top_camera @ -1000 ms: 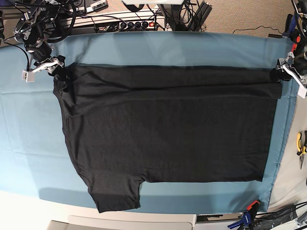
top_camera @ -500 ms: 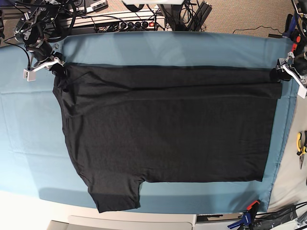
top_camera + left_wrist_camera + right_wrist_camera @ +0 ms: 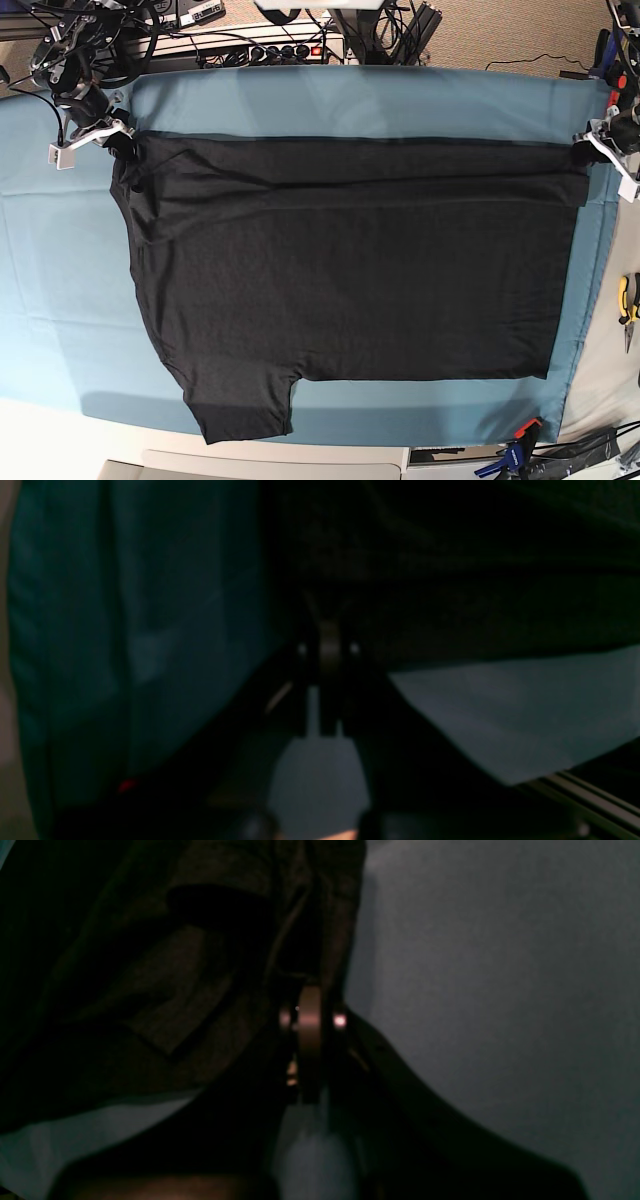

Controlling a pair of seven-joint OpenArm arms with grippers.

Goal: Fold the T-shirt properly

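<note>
Nearest, a blue clamp (image 3: 518, 447) at the front edge of the tabletop. Behind it the teal cloth cover (image 3: 60, 300), and on that the T-shirt (image 3: 350, 290), black, spread flat, one short sleeve toward the front, its far edge folded over into a straight band. Farther back, at that band's two ends: right gripper (image 3: 122, 146) clenched on the corner at the view's left, left gripper (image 3: 583, 152) clenched on the corner at the view's right. Wrist views dark; fabric pinched between both jaws. Cables and a power strip (image 3: 270, 48) beyond.

Rainbow print on T-shirt (image 3: 350, 270) hidden.
</note>
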